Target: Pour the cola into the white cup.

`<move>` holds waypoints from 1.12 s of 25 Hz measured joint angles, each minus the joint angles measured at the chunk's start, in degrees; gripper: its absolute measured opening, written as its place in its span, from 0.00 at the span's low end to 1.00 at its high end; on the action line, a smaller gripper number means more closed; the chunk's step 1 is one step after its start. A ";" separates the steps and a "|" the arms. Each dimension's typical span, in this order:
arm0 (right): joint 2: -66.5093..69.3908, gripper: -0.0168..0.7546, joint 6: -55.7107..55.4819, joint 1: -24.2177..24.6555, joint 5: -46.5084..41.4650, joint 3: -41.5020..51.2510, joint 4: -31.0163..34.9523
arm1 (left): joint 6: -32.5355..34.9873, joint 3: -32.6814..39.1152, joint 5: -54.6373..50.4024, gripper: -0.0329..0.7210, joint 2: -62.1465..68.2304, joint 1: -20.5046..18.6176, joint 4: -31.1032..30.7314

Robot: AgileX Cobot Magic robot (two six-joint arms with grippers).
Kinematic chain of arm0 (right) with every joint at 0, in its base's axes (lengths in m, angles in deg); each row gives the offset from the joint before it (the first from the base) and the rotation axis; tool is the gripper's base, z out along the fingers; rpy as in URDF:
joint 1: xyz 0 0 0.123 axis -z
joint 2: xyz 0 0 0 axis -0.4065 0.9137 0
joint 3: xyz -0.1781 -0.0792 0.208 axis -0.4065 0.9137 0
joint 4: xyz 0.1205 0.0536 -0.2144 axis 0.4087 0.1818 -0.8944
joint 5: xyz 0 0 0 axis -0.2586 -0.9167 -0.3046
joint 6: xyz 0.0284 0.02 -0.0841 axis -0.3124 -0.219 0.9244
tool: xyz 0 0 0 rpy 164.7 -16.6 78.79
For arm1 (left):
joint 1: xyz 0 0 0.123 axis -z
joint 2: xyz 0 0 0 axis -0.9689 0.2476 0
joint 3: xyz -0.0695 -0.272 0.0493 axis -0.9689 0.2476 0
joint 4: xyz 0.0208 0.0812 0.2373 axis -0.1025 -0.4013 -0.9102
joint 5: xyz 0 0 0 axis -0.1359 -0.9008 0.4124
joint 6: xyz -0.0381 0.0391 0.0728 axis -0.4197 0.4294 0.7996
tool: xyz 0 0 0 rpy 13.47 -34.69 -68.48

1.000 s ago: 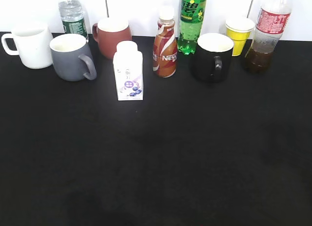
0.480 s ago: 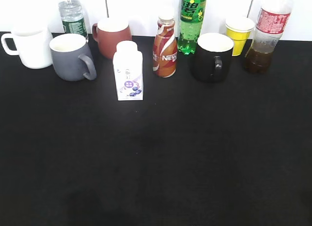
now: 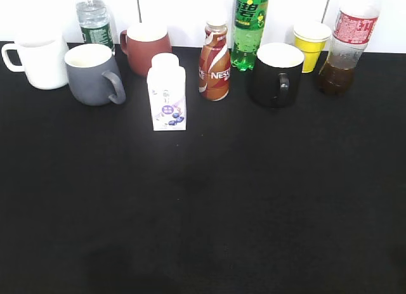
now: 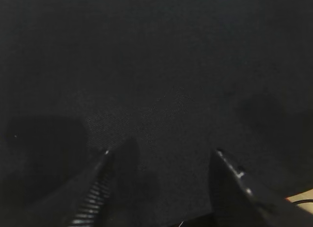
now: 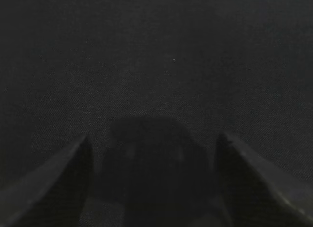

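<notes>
Cola bottle [image 3: 346, 50] upright at the back, well to the right of the black mug [image 3: 276, 75], cola only in the bottom part. White cup [image 3: 39, 63] far to the left of the black mug, at the other end of the row. Nothing moved compared with one second ago; no arm in the exterior view. Left gripper [image 4: 161, 153] and right gripper [image 5: 154, 139] spread wide, empty, above the bare black tabletop [image 3: 203, 211]. No longer at the very start; bottle not held now.

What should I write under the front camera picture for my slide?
Mugs, bottles and a carton line a black table: cola far right, white cup far left.
</notes>
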 joint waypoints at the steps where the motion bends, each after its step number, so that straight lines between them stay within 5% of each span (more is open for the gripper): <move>1: -0.11 0.78 0.00 0.12 0.00 0.00 0.00 | 0.00 0.03 0.05 0.65 -0.57 0.00 0.00; 6: -2.72 0.78 0.00 8.97 0.00 0.00 0.00 | 0.00 0.11 0.05 0.65 -10.11 -11.06 0.11; 9: -8.99 0.78 0.00 9.70 0.00 0.00 0.00 | 0.00 0.18 0.01 0.62 -16.99 -16.26 0.12; 28: -10.49 0.78 0.00 9.70 0.00 0.02 0.00 | 0.00 0.18 -0.01 0.55 -18.77 -16.45 0.17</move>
